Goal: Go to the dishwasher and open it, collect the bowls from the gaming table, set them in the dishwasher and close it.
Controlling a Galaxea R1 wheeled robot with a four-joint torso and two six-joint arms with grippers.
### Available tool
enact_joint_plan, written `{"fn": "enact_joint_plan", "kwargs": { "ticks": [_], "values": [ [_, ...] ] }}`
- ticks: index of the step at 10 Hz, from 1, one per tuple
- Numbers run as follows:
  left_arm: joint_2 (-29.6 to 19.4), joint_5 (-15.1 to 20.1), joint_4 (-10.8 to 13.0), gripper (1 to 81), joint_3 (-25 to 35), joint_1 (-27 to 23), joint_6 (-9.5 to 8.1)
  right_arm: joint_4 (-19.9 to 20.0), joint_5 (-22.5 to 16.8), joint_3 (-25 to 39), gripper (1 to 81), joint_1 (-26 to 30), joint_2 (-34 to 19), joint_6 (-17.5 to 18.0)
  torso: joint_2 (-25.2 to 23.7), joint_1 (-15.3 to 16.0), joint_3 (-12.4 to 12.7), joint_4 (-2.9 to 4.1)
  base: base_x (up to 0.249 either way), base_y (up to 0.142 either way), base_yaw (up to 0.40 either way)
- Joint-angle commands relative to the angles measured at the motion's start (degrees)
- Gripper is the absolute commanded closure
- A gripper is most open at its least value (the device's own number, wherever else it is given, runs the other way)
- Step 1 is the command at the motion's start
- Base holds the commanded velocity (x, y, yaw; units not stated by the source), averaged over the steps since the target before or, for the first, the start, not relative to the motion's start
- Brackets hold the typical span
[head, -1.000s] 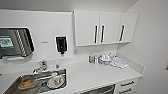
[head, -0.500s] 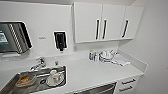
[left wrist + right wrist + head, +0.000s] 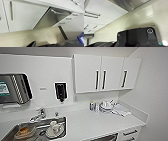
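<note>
Left wrist view: dishwasher door shut under countertop.

The steel-fronted dishwasher is seen shut under the countertop, its long bar handle up at the top edge.

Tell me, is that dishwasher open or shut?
Shut. In the left wrist view the steel dishwasher door sits flush with the white cabinet fronts, with a dark gap along its edge. How far it will drop, I cannot tell.
</note>
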Motion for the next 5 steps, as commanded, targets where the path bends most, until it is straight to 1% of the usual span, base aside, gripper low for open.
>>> {"fn": "enact_joint_plan", "kwargs": {
  "ticks": [1, 2, 3, 4, 5],
  "values": [
    [-9.9, -0.1, 8.5, 1.0, 9.6, -5.4, -0.27, 4.2, -2.7, 2.2, 1.0, 6.1, -3.1, 0.3, -5.6, 3.6, 0.0, 0.00, 0.000, 0.000, 0.000],
    [-10.1, 0.0, 11.0, 1.0, 11.7, -5.4, -0.27, 5.3, -2.7, 2.7, 1.0, 6.4, -3.5, 0.3, -7.7, 4.9, -5.1, 0.00, 0.000, 0.000, 0.000],
    [-9.9, 0.1, 12.2, 1.0, 12.9, -5.5, -0.35, 6.5, -2.8, 2.8, 1.0, 7.2, -3.7, 0.3, -9.5, 5.9, -5.7, 0.00, 0.000, 0.000, 0.000],
    [-9.3, 0.1, 12.7, 1.0, 13.4, -5.5, -0.35, 7.8, -2.9, 3.1, 1.0, 7.9, -4.1, 0.3, -11.1, 6.9, -6.6, 0.00, 0.000, 0.000, 0.000],
    [-9.1, 0.1, 12.8, 1.0, 13.6, -5.5, -0.27, 9.0, -2.8, 3.6, 1.0, 8.7, -4.6, 0.3, -12.8, 7.9, -8.2, 0.00, 0.000, 0.000, 0.000]
  ]
}}
